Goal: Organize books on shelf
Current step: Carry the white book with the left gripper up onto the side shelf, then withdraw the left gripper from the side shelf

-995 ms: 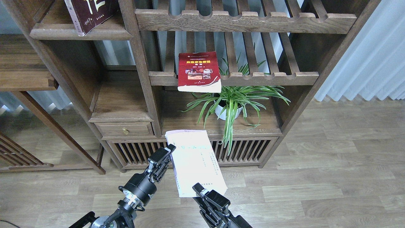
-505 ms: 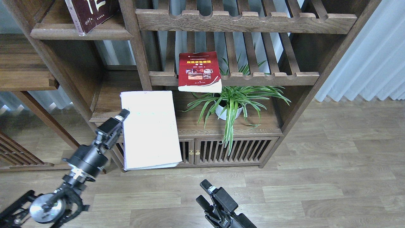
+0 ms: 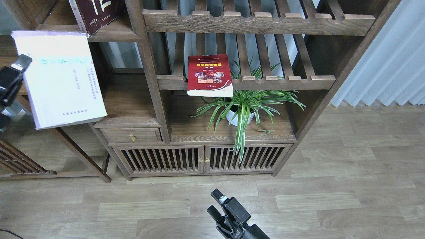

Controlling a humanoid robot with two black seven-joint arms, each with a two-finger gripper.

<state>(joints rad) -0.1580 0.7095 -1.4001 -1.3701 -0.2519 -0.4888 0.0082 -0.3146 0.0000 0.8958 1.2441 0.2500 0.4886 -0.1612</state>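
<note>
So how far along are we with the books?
Done: the maroon book sits on the plank shelf at upper left. In hand: the left gripper holds the white book by its left edge, raised just below and left of that shelf, not yet on it. Left: the red book lies on the slatted rack, overhanging its front rail. The right gripper is open and empty.

White book (image 3: 63,79) now higher, further left.
</note>
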